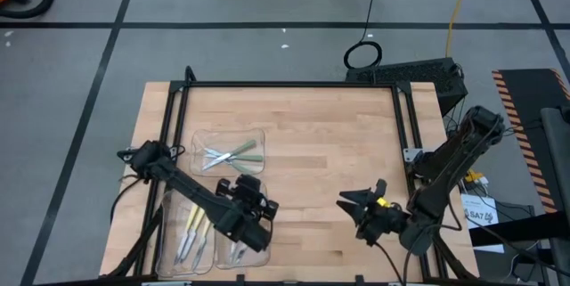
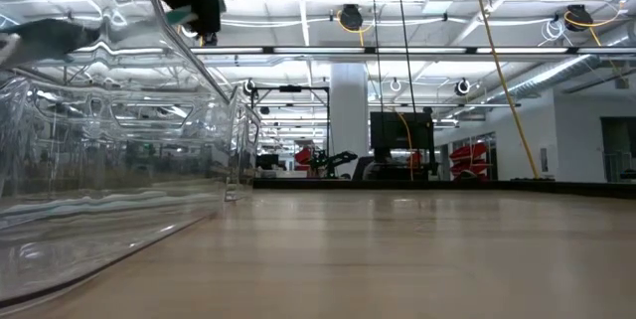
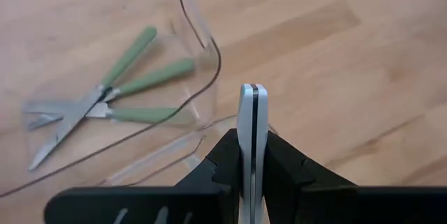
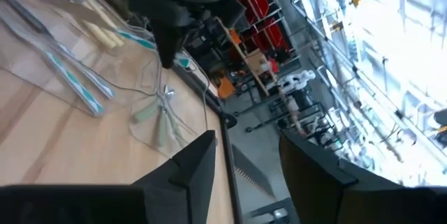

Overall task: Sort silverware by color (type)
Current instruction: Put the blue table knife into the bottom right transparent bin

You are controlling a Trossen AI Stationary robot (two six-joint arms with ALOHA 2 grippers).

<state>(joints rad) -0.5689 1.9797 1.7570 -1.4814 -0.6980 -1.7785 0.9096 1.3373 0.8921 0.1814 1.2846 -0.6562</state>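
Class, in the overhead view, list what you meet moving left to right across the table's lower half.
Yellow-handled utensils in a clear tray → left gripper → bare wooden table → right gripper.

Hidden / cut off
My left claw (image 1: 252, 217) covers the blue utensil's (image 3: 252, 147) handle; colour unreadable edge-on.

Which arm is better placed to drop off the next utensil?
Left. Its gripper hangs over the trays, shut on a light blue utensil. The right gripper is open, off to the side over bare table.
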